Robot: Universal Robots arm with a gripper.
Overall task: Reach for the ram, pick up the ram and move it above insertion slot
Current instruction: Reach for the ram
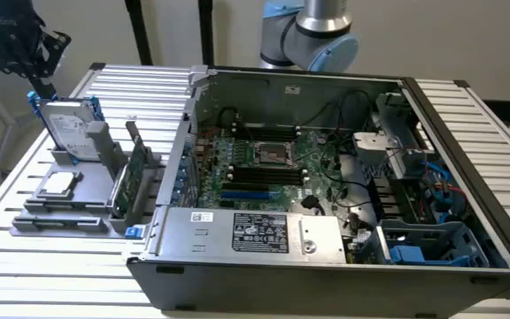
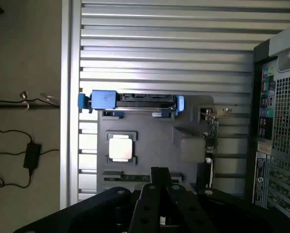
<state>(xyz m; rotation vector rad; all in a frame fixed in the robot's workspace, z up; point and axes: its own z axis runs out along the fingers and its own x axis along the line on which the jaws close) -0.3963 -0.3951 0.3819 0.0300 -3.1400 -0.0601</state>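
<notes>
The ram (image 2: pixel 127 178) is a thin green stick lying flat in the grey holder (image 2: pixel 154 141), along the holder's edge nearest my gripper (image 2: pixel 159 175). The black fingers come together at their tips and hide the ram's middle; nothing is between them. In the exterior view the ram (image 1: pixel 58 222) lies at the holder's front. My gripper (image 1: pixel 42 80) hangs high above the holder's far end, well clear of the ram. The dark memory slots (image 1: pixel 264 174) sit on the motherboard inside the open computer case (image 1: pixel 326 262).
On the holder stand a silver hard drive with blue rails (image 1: pixel 69 129) and a green expansion card (image 1: pixel 131 179), with a square processor chip (image 1: pixel 60 183) lying flat. The case wall (image 1: pixel 184 153) rises beside the holder. Cables (image 2: pixel 18 155) lie off the table edge.
</notes>
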